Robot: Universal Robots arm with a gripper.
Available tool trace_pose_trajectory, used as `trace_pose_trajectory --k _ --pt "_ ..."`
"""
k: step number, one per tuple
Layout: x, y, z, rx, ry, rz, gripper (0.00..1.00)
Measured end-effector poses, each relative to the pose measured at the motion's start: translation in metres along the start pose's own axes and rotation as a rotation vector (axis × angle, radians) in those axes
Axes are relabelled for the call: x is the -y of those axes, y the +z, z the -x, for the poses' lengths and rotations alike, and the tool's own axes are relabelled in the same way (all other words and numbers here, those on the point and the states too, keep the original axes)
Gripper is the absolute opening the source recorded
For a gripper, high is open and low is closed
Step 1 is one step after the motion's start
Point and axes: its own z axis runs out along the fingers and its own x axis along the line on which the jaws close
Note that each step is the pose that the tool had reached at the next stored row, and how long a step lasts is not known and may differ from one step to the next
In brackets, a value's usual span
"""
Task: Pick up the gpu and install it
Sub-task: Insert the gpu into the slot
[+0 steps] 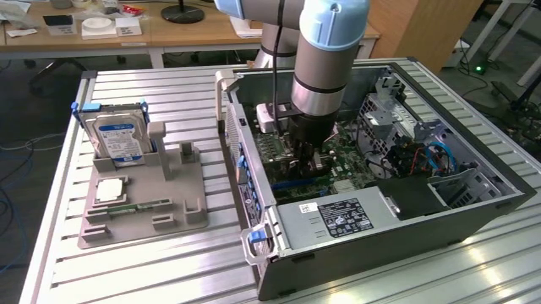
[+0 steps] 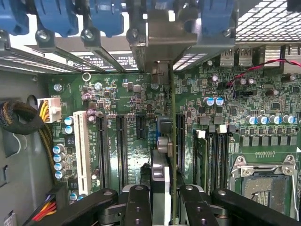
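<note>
My gripper reaches down into the open computer case, just above the green motherboard. In the wrist view the gpu is seen edge-on as a thin green card. It stands upright among the long black expansion slots. Its silver end bracket meets the rear slot openings under the blue latches. My gripper is shut on the gpu, with one black finger on each side of the card. Whether the card's lower edge sits in a slot I cannot tell.
A grey fixture beside the case holds a silver hard drive, a narrow green memory stick and a square chip. Inside the case are the power supply, cable bundles and the bare processor socket.
</note>
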Motion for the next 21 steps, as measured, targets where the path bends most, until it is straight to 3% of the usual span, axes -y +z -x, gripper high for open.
trace_pose_trajectory --k 21 --pt "-0.0011 0.0008 -0.0016 -0.0014 0.027 -0.0007 0.28"
